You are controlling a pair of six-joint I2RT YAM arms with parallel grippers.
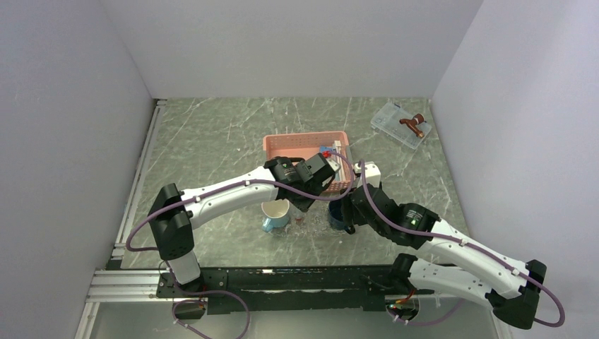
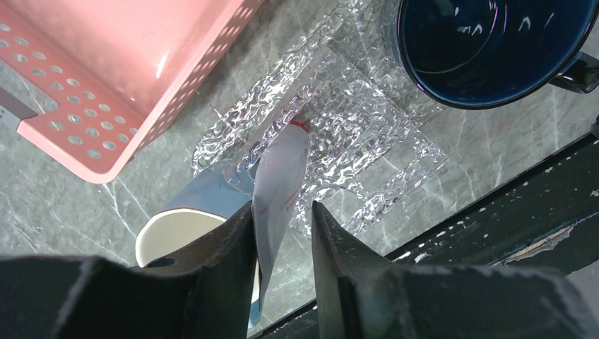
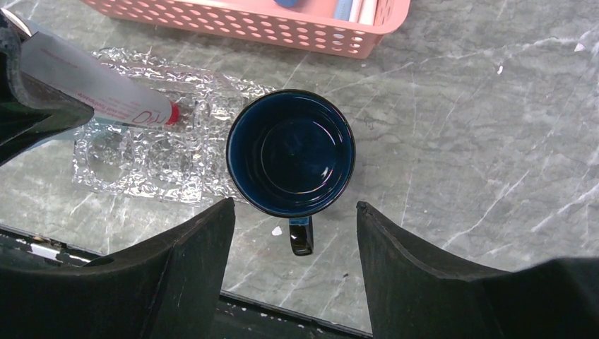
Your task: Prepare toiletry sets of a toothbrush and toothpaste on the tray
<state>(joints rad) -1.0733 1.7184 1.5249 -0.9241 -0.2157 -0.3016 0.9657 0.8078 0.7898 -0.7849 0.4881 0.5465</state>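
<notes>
Your left gripper (image 2: 282,212) is opening around the flat end of a toothpaste (image 2: 282,166) tube between its fingers, and the red cap is pointing down at the clear textured tray (image 2: 367,134). You cannot tell whether the cap is touching it. A pale blue mug (image 2: 191,201) is standing just beside the tray, below the tube, and the pink basket (image 2: 106,70) is sitting beyond it on the tabletop (image 3: 459,141). Your right gripper (image 3: 293,212) is hovering with its fingers spread wide, holding nothing, above the dark blue mug (image 3: 291,152), which is standing upright at the tray's other end.
</notes>
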